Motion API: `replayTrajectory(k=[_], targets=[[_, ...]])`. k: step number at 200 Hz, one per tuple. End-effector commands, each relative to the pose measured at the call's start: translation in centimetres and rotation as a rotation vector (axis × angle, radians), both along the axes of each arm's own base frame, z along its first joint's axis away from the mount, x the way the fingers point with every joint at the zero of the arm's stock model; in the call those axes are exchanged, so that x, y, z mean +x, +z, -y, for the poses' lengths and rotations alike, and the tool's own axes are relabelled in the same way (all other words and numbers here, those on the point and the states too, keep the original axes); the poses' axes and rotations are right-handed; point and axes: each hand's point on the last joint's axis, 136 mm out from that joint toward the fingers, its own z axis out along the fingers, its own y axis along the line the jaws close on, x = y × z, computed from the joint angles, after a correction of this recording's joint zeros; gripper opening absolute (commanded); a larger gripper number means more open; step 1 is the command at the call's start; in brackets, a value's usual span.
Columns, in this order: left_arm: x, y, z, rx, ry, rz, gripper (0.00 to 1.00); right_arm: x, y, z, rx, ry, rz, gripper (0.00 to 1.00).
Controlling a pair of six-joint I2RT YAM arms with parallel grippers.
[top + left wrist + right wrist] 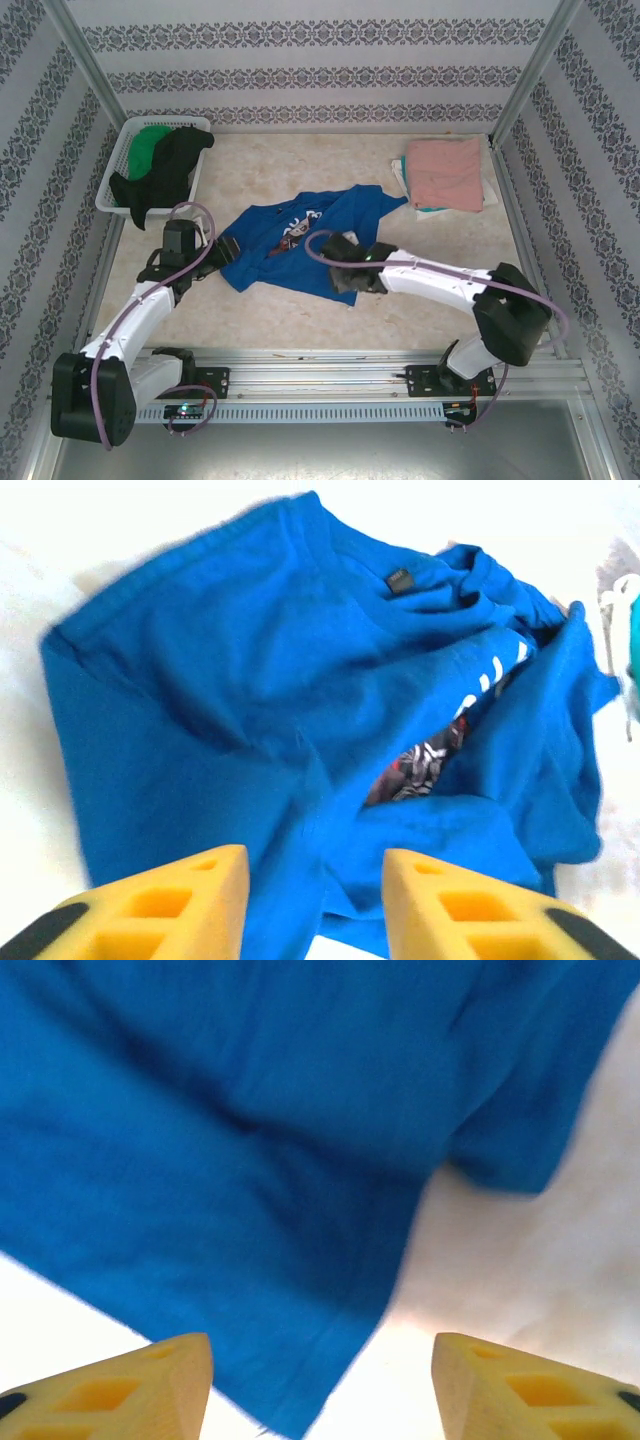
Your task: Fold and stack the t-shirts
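A pale table (300, 325) was seen from above, with a royal-blue t-shirt (285, 235) lying rumpled at its middle, between the two arms. At the far right corner a folded salmon-pink t-shirt (445, 172) was laid on top of a small stack. At the far left a white slatted basket (118, 165) held a black t-shirt (172, 168) and a green t-shirt (150, 142), the black one spilling over the near rim.

The left gripper (315, 858) was held just over the blue shirt's left edge, its yellow fingers apart and nothing pinched. The right gripper (322, 1345) was held over the shirt's near right corner, its fingers also apart, with a hem corner lying between them but not clamped.

The step in hand was judged to be spreading the blue shirt flat before folding. It would be done well if one layer alone were taken at each outer corner (not a bunched handful), and the cloth were drawn evenly outward until the creases were gone.

Much was hard to make out. Part of the shirt's right end was covered by the right arm in the top view. The chest print (425, 760) was mostly buried in folds. How many shirts lay under the pink one could not be told. The right wrist view was blurred, and the neck label (399, 580) could not be read.
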Motion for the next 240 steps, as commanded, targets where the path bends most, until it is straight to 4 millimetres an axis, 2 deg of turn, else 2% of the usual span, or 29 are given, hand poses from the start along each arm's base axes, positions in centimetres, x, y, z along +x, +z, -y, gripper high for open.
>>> replayTrajectory(k=[1,15,25,56,80,97,114,141,152,200,216,240], targets=[[0.9,2.1,-1.4,0.114,0.012,0.057,0.46,-0.7,-3.1,0.0,0.001,-0.124,-0.047,0.64],[1.4,2.7,-1.5,0.15,-0.005,0.065,0.49,-1.0,-4.0,0.5,-0.05,-0.137,-0.059,0.64],[1.6,2.5,-1.4,0.166,-0.028,0.045,0.51,-1.3,-4.4,0.7,-0.063,-0.136,-0.072,0.65],[1.3,-0.7,-1.4,0.18,-0.044,-0.045,0.51,-2.0,-5.8,0.5,-0.055,-0.132,-0.115,0.62],[0.9,-3.0,-1.5,0.192,-0.056,-0.111,0.51,-2.2,-6.5,1.2,-0.092,-0.144,-0.131,0.49],[1.3,-3.9,-0.9,0.17,-0.076,-0.125,0.51,-2.2,-6.6,1.9,-0.111,-0.156,-0.129,0.34],[1.6,-4.5,-0.1,0.146,-0.114,-0.149,0.51,-2.0,-5.9,3.7,-0.13,-0.191,-0.108,0.19],[1.1,-6.0,0.7,0.123,-0.155,-0.187,0.51,-1.3,-3.8,6.3,-0.088,-0.238,-0.059,0.06],[0.7,-6.6,0.9,0.11,-0.166,-0.207,0.48,-0.9,-2.7,7.5,-0.075,-0.262,-0.037,0.02],[-1.6,-6.8,1.9,0.082,-0.184,-0.212,0.27,0.9,1.0,11.6,-0.01,-0.335,0.049,0.0],[-2.0,-6.1,2.0,0.083,-0.179,-0.204,0.27,1.7,2.2,12.8,0.021,-0.369,0.081,0.0],[-2.4,-4.5,3.3,0.154,-0.212,-0.17,0.33,1.9,2.9,13.0,0.068,-0.367,0.103,0.0]])
